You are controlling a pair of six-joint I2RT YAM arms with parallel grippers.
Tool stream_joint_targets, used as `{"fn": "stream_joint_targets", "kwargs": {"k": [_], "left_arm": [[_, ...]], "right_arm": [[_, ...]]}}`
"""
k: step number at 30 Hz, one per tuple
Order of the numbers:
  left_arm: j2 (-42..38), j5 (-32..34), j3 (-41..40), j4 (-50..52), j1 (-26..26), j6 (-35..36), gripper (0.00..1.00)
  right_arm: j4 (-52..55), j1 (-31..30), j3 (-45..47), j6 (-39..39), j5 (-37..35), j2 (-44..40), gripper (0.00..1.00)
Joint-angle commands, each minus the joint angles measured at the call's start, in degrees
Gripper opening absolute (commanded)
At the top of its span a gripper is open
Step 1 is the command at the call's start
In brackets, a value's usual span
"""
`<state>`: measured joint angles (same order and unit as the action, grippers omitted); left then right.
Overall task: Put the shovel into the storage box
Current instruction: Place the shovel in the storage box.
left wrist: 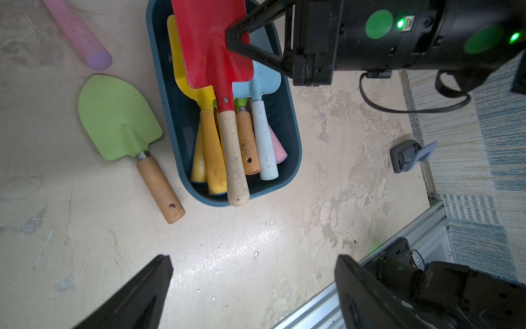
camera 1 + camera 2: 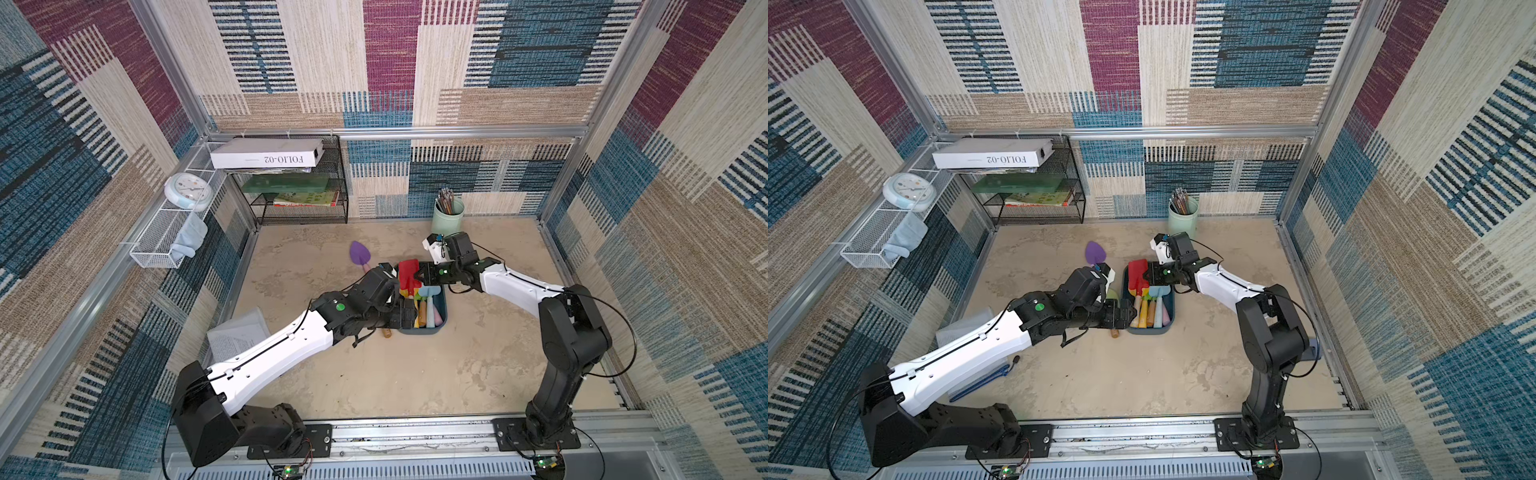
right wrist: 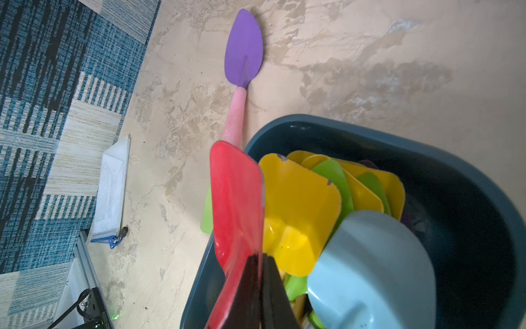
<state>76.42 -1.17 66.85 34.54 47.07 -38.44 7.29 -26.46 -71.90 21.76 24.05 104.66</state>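
Right end effector point(image 1: 232, 42) tight on red shovel point(image 1: 212, 54); left end effector point(image 1: 253, 260) wide, wrist-only.

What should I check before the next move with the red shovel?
1. Right claw shut on red shovel blade: ok.
2. Red shovel wholly inside storage box: not ok, handle end overlaps the rim.
3. Left claw open and empty: ok.
4. Green shovel boxed: not ok, lies on the table beside the box.
5. Purple shovel boxed: not ok, on the table.
6. Red blade resting on yellow shovel: cannot tell.
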Motion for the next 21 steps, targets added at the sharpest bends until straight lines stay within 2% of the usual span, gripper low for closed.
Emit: {"fn": "stream_joint_targets", "kwargs": {"k": [1, 21], "left_arm": [[-0.6, 0.7, -0.3, -1.8, 0.0, 1.1, 0.94], [-0.1, 1.5, -0.5, -1.6, 0.0, 1.5, 0.94]], "right_arm": [[-1.0, 0.6, -0.4, -1.3, 0.2, 0.9, 0.00], [-3.1, 2.0, 0.0, -1.6, 2.0, 5.5, 0.00]]}}
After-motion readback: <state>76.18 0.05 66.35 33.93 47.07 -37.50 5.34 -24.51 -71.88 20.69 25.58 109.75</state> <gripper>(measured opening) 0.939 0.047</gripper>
